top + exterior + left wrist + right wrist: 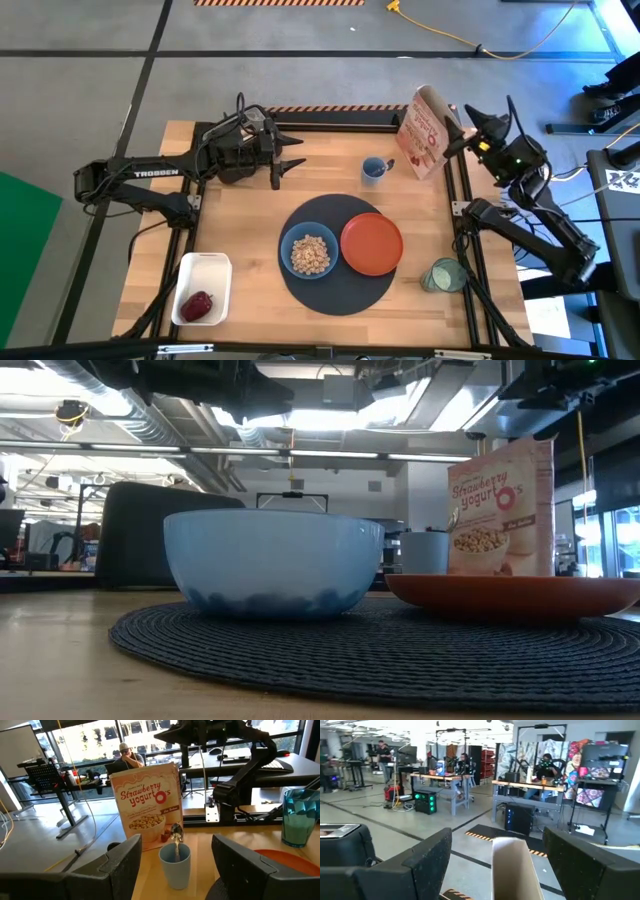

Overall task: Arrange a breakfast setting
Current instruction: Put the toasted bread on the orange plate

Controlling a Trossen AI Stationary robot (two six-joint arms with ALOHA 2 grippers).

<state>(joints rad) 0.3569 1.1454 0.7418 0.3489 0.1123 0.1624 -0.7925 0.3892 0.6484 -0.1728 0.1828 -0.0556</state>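
Note:
A light-blue bowl with cereal and an orange-red plate sit on the round dark-navy placemat. A small blue cup holding a metal spoon stands on the table beyond the mat. A strawberry-yogurt cereal box stands upright at the far right. A green-tinted glass stands right of the mat. A red fruit lies in a white tray. My left gripper is open, left of the cup. My right gripper is open, its fingers on either side of the box's top edge. No toast shows.
A black rail runs along the table's far edge and frame posts stand at the sides. The bare wood between the tray and the mat is free. Desks and people show in the room beyond the table.

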